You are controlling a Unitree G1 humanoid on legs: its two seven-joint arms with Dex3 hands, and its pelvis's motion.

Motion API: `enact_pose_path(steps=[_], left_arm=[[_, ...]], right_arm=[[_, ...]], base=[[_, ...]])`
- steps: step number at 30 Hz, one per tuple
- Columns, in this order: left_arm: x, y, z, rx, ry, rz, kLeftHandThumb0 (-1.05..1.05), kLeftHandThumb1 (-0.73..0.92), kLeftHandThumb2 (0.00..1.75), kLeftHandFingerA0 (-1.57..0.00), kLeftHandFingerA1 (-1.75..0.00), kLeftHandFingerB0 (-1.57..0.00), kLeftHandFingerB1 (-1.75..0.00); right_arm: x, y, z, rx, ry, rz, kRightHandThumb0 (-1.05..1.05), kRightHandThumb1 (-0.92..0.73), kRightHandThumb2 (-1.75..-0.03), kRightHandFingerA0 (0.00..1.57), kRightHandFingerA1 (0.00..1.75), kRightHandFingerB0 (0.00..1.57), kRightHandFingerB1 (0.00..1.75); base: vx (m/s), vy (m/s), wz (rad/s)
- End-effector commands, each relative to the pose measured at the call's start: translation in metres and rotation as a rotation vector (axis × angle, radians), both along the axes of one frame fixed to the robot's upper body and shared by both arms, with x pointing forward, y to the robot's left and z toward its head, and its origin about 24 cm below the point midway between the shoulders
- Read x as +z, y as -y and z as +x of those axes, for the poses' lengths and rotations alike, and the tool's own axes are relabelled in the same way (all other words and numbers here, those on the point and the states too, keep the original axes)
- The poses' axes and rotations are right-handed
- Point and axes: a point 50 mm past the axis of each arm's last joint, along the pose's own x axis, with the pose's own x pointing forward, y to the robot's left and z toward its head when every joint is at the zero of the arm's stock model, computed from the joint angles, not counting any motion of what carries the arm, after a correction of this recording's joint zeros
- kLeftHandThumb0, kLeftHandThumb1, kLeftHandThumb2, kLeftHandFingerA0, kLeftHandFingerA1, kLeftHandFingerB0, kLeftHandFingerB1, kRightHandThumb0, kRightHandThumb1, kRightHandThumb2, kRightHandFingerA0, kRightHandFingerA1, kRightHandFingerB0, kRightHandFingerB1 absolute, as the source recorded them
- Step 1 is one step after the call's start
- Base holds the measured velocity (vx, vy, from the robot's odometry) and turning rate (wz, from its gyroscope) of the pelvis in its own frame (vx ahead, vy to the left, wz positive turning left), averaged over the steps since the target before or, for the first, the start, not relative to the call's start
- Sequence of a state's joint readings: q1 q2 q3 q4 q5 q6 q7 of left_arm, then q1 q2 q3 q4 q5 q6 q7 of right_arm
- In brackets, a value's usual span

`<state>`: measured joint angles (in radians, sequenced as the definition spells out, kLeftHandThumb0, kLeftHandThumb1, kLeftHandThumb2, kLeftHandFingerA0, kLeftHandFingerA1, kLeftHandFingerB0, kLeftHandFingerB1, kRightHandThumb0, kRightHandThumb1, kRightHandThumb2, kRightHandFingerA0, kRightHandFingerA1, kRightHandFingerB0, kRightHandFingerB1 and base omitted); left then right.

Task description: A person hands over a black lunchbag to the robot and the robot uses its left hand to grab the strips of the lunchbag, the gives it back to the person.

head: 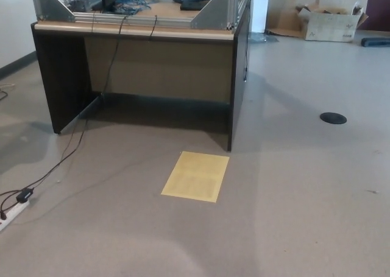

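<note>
Zero robot hands in shot, so no telling what the fingers are doing, and the lunchbag isn't visible either. Just a dark desk (pixel 146 30) left of centre, a yellow sheet (pixel 195 176) on the floor (pixel 304 198) near it, and a power strip (pixel 12 211) far left.

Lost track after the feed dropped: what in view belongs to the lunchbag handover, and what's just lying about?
Job: nothing in view; no lunchbag, person or robot hand shows.

Lying about: desk, yellow sheet, power strip, cardboard box, round black floor cover.
</note>
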<state>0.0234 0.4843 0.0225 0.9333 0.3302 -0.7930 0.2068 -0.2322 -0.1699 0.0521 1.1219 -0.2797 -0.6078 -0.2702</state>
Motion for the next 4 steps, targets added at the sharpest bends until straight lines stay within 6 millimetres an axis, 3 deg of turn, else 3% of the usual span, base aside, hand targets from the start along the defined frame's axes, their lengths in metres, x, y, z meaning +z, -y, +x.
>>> enact_pose_path(steps=[1,4], left_arm=[[-0.0001,0.0024,-0.0016,-0.026,-0.009,-0.010,-0.81,0.58,0.92,-0.02,-0.32,-0.14,-0.29],[-0.0010,0.0036,-0.0037,-0.029,-0.005,-0.026,-0.77,0.56,0.91,-0.03,-0.33,-0.11,-0.31]], right_arm=[[0.0010,0.0142,-0.0103,-0.022,0.013,-0.005,-0.62,-0.56,-0.98,0.37,0.57,0.19,0.47],[0.0003,0.0149,-0.0131,-0.023,0.014,0.002,-0.62,-0.56,-0.97,0.37,0.57,0.19,0.47]], base=[[0.00,0.000,0.00],[0.00,0.000,0.00]])
